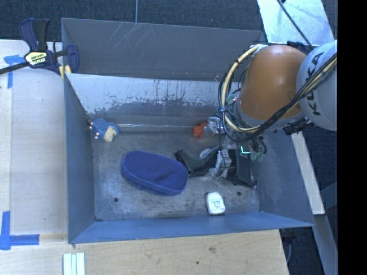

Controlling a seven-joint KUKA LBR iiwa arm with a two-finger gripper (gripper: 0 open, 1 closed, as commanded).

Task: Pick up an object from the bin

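I count one blue oval pouch (155,172), one black piece (192,162), one small white block (215,203). Also one orange bit (198,131) and one blue-and-tan toy (104,130).

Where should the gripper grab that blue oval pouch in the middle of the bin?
The blue pouch lies flat with its long axis left to right, so I'd pinch across its narrow width near the middle, coming straight down. Bare bin floor runs along both long sides. Avoid its right end, where a black thing crowds it.
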